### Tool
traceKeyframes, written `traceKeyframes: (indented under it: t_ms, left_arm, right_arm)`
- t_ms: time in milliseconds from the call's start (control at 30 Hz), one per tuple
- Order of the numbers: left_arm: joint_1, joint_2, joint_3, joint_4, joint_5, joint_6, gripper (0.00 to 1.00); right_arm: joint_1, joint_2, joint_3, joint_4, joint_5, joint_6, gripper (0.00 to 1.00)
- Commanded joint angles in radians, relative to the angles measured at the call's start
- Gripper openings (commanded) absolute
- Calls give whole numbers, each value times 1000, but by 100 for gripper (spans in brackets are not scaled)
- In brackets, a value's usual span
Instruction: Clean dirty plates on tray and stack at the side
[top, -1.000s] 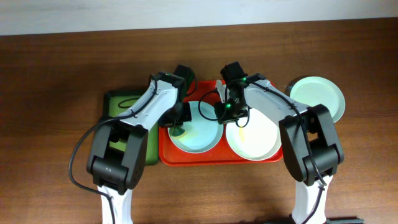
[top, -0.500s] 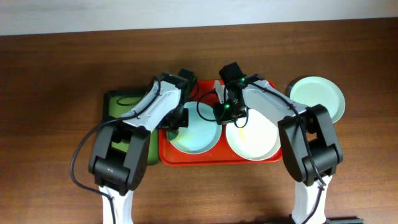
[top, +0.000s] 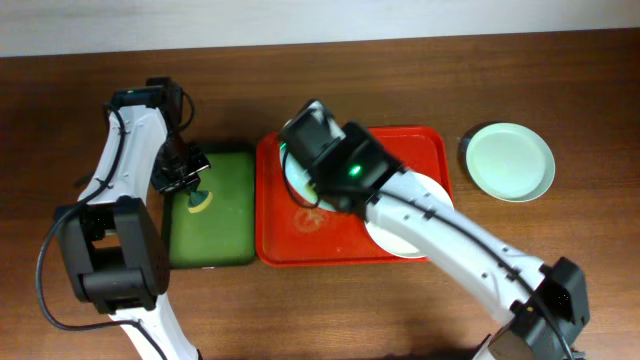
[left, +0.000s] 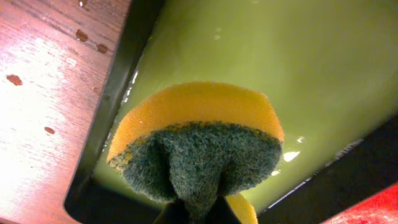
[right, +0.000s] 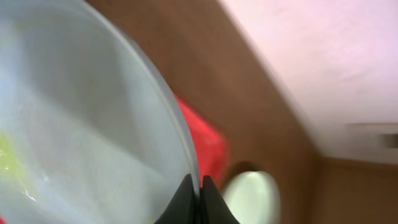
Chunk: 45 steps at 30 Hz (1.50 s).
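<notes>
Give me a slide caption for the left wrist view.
A yellow-and-green sponge pinched in the left hand over the green tray, wooden table alongside.

White arms (top: 440, 226), blk joints (top: 104, 256), blk cables (top: 48, 262); right claw (right: 198, 185) blk

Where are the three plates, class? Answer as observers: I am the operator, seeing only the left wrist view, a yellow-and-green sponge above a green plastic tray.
Observer: The pale blue round plastic plate is pinched at its rim by the right fingers, held tilted above the large red rectangular plastic tray.
Operator: And the cream one?
Observer: The cream-white round plate lies in the red tray, partly hidden under the right arm.
Operator: The green one?
Observer: The pale green round plate sits on the wooden table, right of the red tray.
</notes>
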Motion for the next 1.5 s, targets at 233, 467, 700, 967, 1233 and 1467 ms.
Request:
traceKeyframes:
  t_ms: [233,467,700,967,1233,1467]
  left_arm:
    - [8,-30,-90,52,0,-9,0]
    - [8,-30,-90,45,1,14,0]
    - [8,-30,-90,60,1,13,0]
    - [8,-30,-90,68,1,13,0]
    - [8,-30,-90,74,1,13,0]
    - [8,-30,-90,75,10,13,0]
  right_arm:
    - [121,-24,16,113,621,-429,4]
    - [-449,-5,-1,-84,-707,106,4]
    - [-1270,151,-131,-18,-1062,196,4]
    - [-1441,247,-131,72,-1057,274,34]
    - [-994,247,-131,-18,-1272,-151,47]
    - [-729,247,-232,2,-765,-150,48]
